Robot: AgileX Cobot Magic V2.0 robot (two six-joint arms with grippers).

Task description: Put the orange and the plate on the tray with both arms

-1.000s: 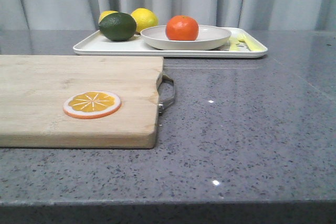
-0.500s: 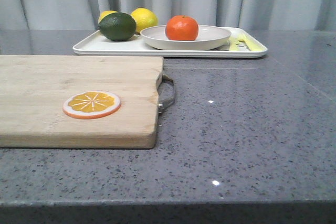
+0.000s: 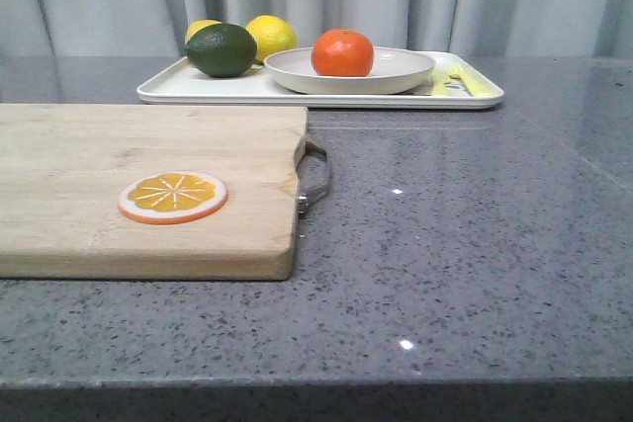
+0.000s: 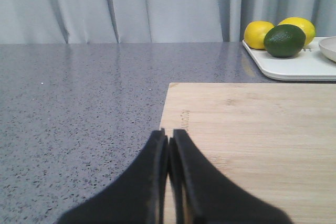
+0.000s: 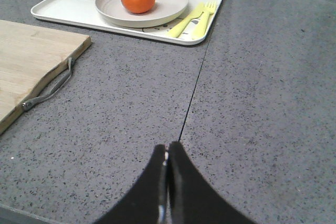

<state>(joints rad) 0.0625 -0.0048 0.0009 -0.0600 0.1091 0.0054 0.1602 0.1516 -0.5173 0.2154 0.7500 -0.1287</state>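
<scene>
Black fingers of our left gripper are pressed together with nothing between them, above the near edge of the wooden board. Our right gripper is likewise closed and empty, low over the bare grey counter, well apart from the tray.

Moving outward: the orange sits in the plate, and the plate rests on the tray at the far side of the counter. A lime and two lemons occupy the tray's left end; yellow cutlery lies at its right end. An orange slice lies on the board.

Across the last second we detect no change in the front view: no object has shifted and neither arm enters that frame. We judge that both task items are already delivered, both arms are retracted, and the task is complete or nearly so. No further grasp appears necessary.
</scene>
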